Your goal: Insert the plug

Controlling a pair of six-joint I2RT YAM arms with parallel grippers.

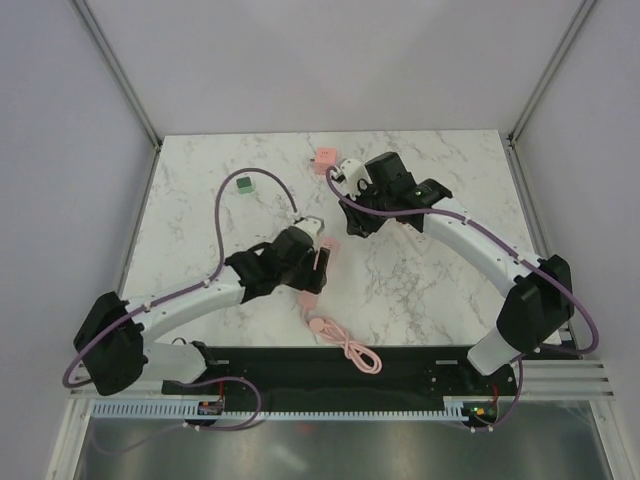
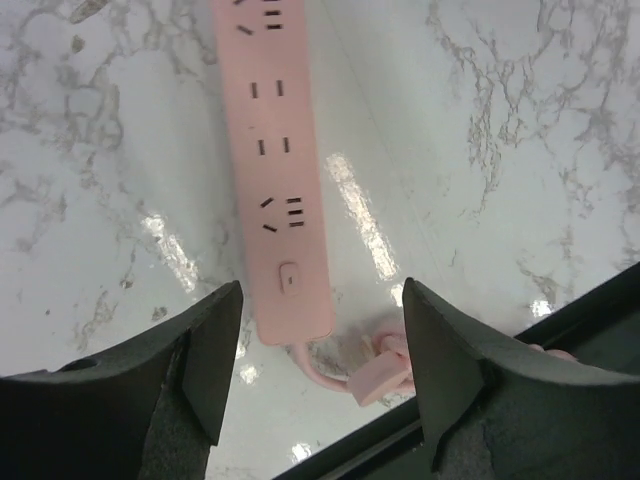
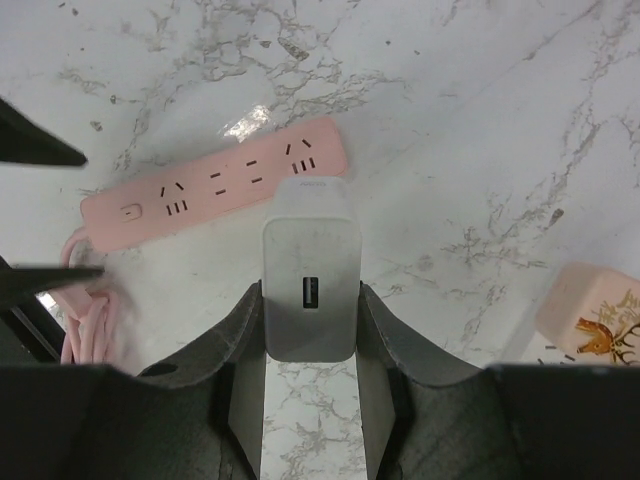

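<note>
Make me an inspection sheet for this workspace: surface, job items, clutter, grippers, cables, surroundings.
Surface: white marble table, glossy, no spills seen.
Job's things: pink power strip lying flat, sockets up; white adapter not plugged in.
Clutter: green cube and pink box on the far part of the table.
Grippers: left gripper open over the strip's switch end; right gripper shut on the adapter.
Cables: strip's pink cord bundled near the front edge; purple arm cables.
Surroundings: plain pale walls, metal frame posts.
</note>
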